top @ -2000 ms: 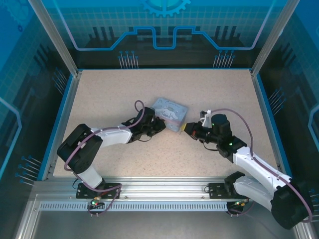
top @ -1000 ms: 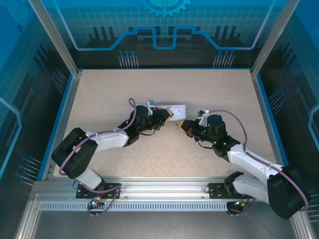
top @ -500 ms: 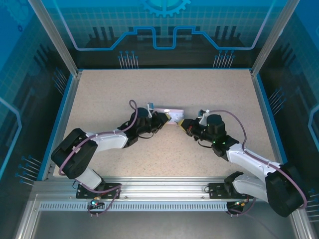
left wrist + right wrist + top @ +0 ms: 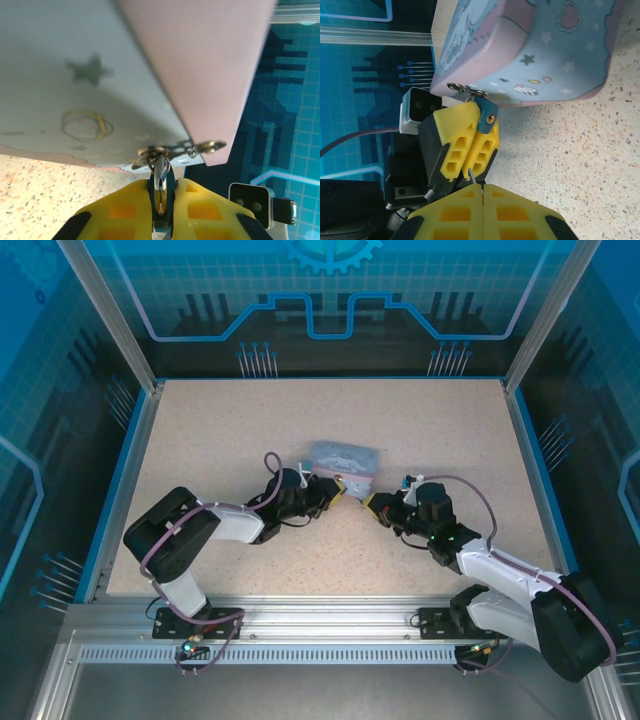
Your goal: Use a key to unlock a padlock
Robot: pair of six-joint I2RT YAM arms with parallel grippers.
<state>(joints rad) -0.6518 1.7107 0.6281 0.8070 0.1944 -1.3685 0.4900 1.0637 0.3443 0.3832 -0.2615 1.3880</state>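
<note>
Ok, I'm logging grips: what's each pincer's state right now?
Left pincer: closed on the padlock.
Right pincer: closed on the key.

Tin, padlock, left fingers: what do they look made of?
Tin: seems thin sheet metal, satin cartoon print, rounded pressed edges; coated card possible. Padlock: metal, blue-grey body, brassy keyhole, shiny shackle. Left fingers: matte yellow plastic with moulded pockets, probably rigid.

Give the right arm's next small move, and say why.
Probably shift the right fingers sideways until the key lines up with the keyhole in the padlock, then push in. The key points at the left fingers clamping the padlock, beside the keyhole.
</note>
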